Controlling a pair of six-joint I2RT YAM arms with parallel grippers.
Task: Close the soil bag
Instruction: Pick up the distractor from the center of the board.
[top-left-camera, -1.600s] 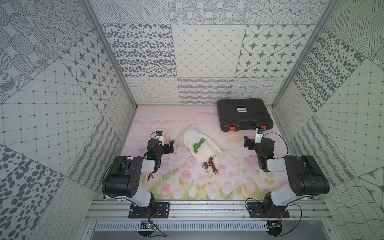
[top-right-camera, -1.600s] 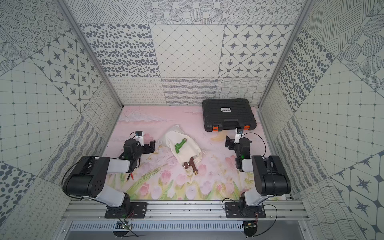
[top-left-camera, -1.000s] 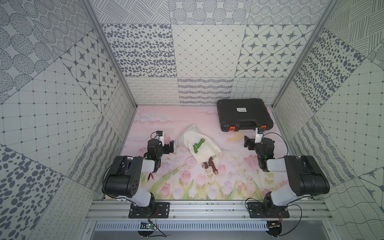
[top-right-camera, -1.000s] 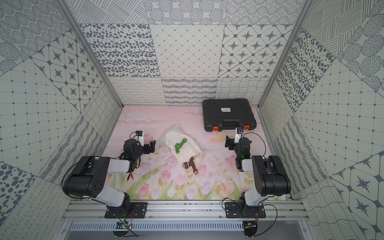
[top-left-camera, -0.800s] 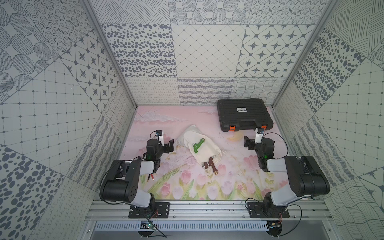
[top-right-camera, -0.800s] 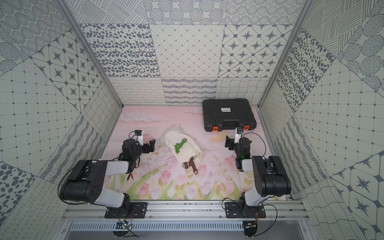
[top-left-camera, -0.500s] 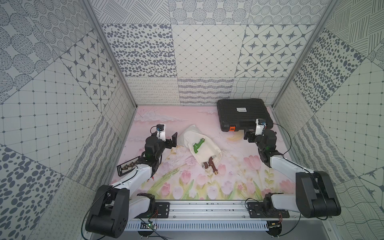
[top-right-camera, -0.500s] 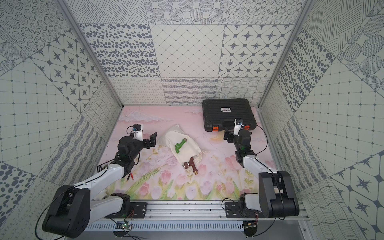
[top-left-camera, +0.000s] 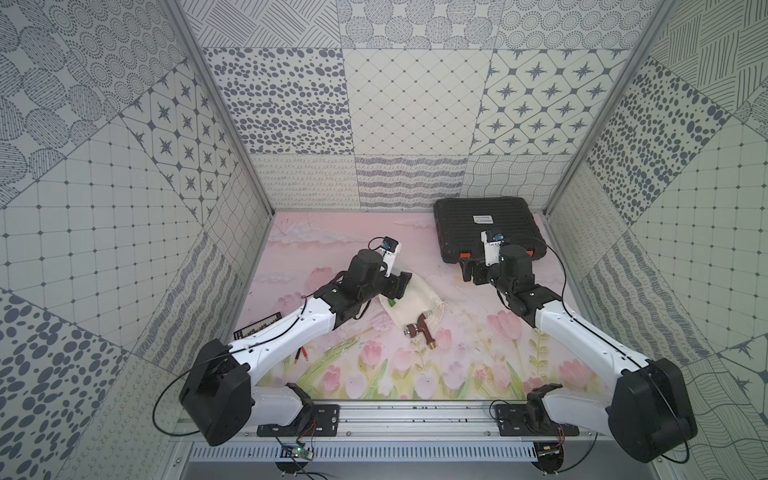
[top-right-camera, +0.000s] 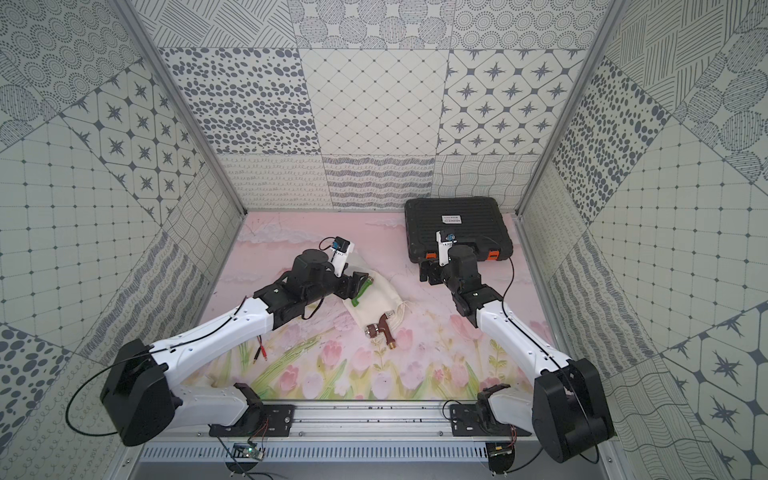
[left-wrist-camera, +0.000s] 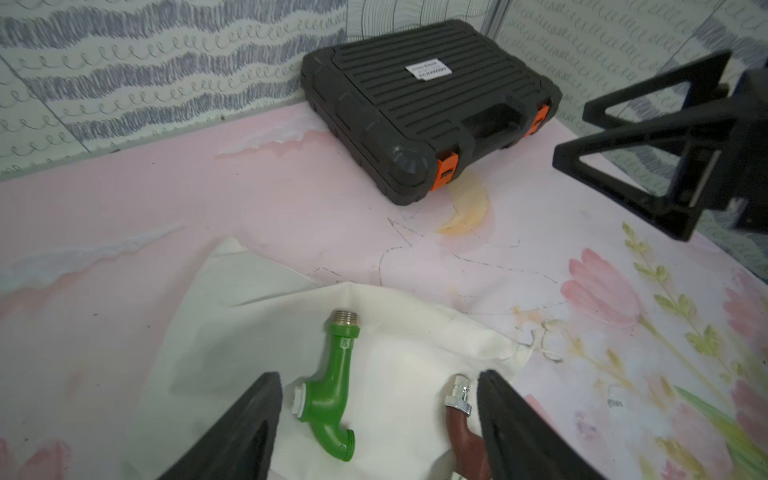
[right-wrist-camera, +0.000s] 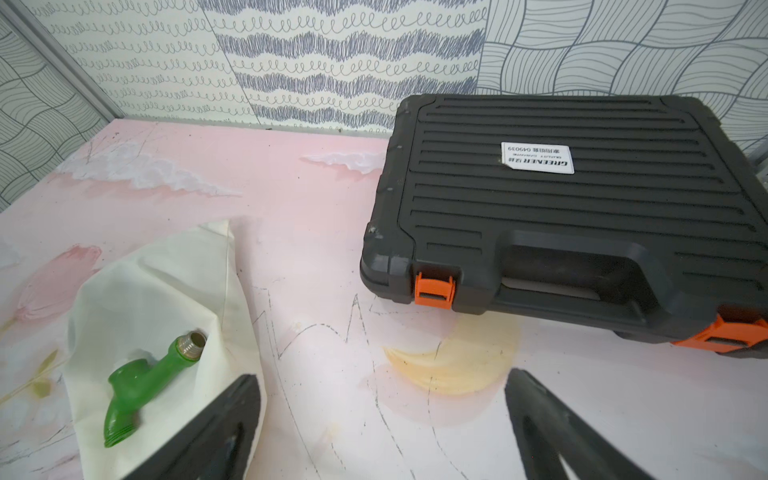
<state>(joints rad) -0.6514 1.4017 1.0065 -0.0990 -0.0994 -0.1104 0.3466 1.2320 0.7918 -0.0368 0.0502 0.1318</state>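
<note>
On the soil bag (top-right-camera: 384, 297) one tap (top-right-camera: 360, 289), another tap (top-right-camera: 380, 330) at its front edge, case (top-right-camera: 457, 226) behind to the right.

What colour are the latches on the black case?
The latches are orange, clearest in the right wrist view.

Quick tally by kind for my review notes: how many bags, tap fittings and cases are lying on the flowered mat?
Bags: 1, the cream soil bag
Tap fittings: 2, the green tap and the brown tap
Cases: 1, the black case
Total: 4
</note>
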